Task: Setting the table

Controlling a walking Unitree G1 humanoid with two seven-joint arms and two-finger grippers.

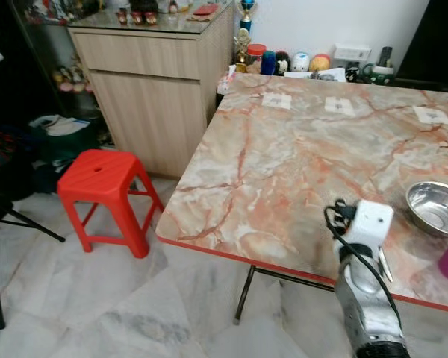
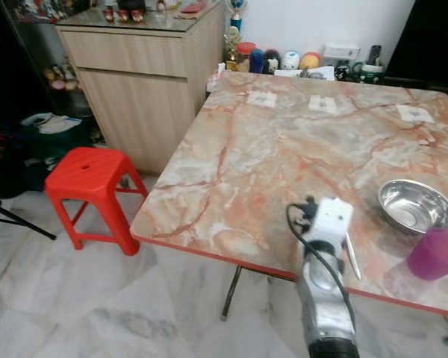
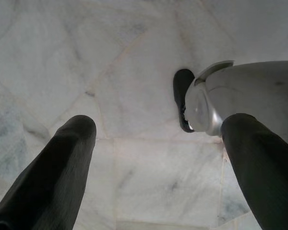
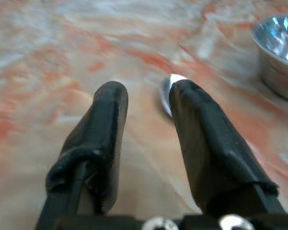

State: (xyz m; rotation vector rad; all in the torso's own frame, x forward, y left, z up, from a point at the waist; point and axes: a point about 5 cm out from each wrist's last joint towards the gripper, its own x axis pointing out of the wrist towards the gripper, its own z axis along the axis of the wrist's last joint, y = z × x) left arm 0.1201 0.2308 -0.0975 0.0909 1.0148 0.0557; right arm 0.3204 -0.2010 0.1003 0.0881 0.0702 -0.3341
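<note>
Tableware was partly out: a steel bowl [image 2: 416, 204] and purple cup [image 2: 435, 253] sat at the lower right of the marble table [image 2: 284, 142]. Your right gripper [image 4: 146, 103] hung just over the tabletop, fingers slightly apart, a spoon [image 4: 167, 91] showing beside one finger; it wasn't held. Your left gripper [image 3: 158, 143] gaped wide above the floor [image 3: 134, 57]. Most places looked unset.

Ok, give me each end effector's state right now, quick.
Left end effector: open, holding nothing, hanging over the floor.
Right end effector: fingers parted over the table, a spoon lying beyond one finger, not held.
</note>
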